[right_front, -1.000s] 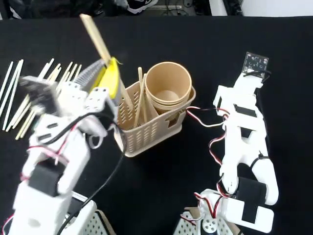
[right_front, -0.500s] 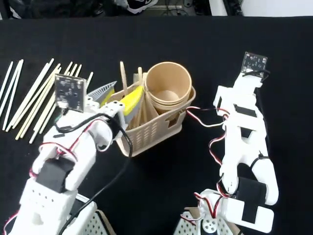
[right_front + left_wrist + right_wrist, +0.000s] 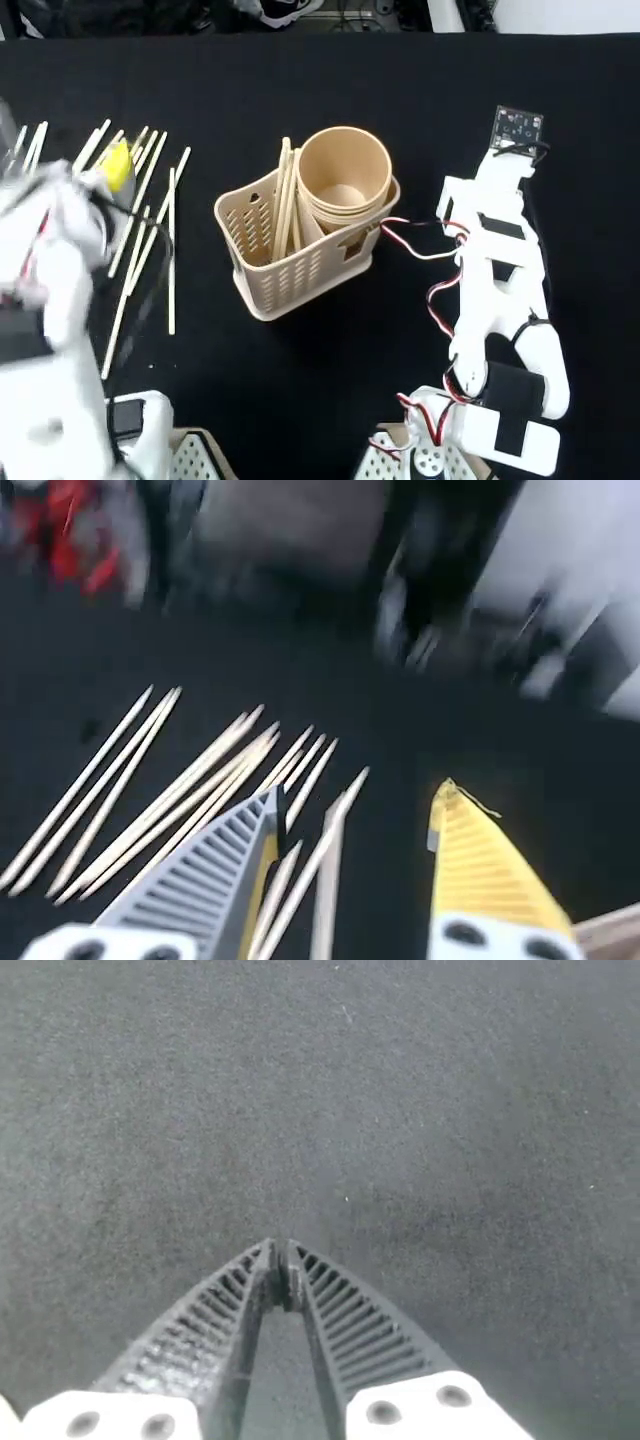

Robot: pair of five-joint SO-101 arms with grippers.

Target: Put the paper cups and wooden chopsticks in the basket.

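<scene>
Basket [image 3: 300, 265], worktop centre — paper cups [image 3: 343, 180] nested inside, delivered chopsticks [image 3: 285, 200] upright beside them, one newly dropped. Left pincer [image 3: 358, 792]: swung out to 9 o'clock, spread wide, empty, above loose chopsticks [image 3: 150, 230] — next pick likely. Right pincer [image 3: 280, 1255]: closed, empty.

Black table [image 3: 300, 80], dark clutter [image 3: 300, 12] beyond its far edge, white surface [image 3: 570, 15] behind

The right pincer [image 3: 279, 1255] hangs over a dark, fine-grained tablecloth [image 3: 420, 1080], its two dark ribbed fingers [image 3: 350, 1310] drawn together so the tips meet. A narrow gap widens behind the tips toward the white mounts [image 3: 420, 1410]. The cloth spreads ahead of the tips and to both sides.
</scene>
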